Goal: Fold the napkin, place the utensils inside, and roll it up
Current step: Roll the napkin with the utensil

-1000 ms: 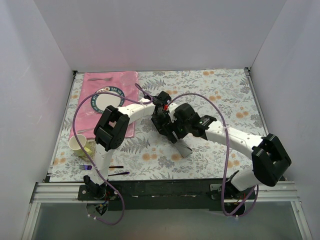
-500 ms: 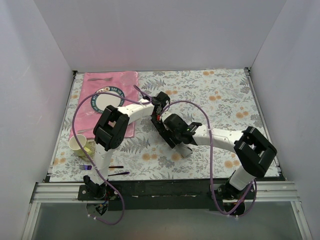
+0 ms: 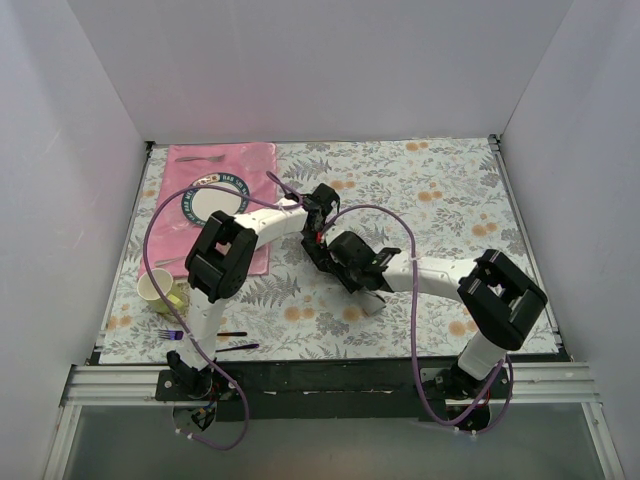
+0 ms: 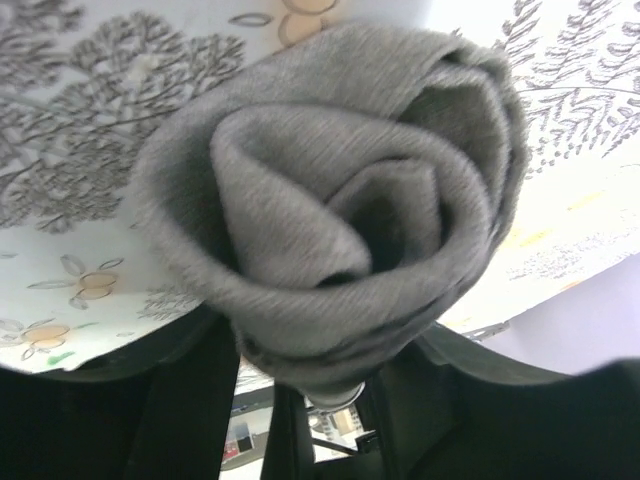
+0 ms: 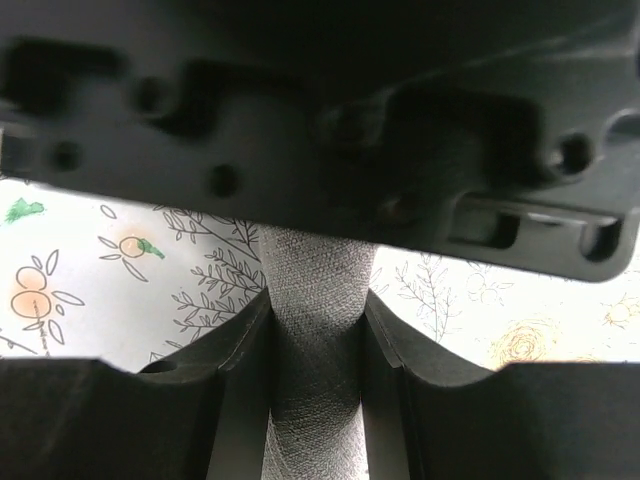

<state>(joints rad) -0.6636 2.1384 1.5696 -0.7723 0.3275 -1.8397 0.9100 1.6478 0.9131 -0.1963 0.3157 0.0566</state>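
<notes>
**A:** Top view, what did you have?
**B:** The napkin (image 3: 372,303) was already a roll, lying diagonally mid-surface on the floral surface (image 3: 450,200). Its grey near end poked out under the right arm (image 3: 430,275). The left arm (image 3: 268,219) reached its far end and the right jaws sat on its middle. Pink placemat (image 3: 215,165), cup (image 3: 153,289) and purple-handled fork (image 3: 170,334) sat well apart at the left.

**A:** Left wrist?
**B:** Napkin (image 4: 330,200) seen end-on, a spiral of layers filling the frame. The left jaws flanked its lower part, fingers (image 4: 190,400) touching it on both sides. I read that as letting go of the roll. My guess is they had been pinning the end so the spiral couldn't spring open.

**A:** Utensils?
**B:** None visible. The core was too dark to tell whether they were inside.

**A:** Right wrist?
**B:** Fingers (image 5: 240,345) pressed against both sides of the napkin (image 5: 315,320), so the right jaws were closed down to the roll's width. A dark block sat close above, probably the left arm's head. I'd say two grips so one anchors while the other lets go. Rolling looked nearly done. The risk was unwinding on release.
</notes>
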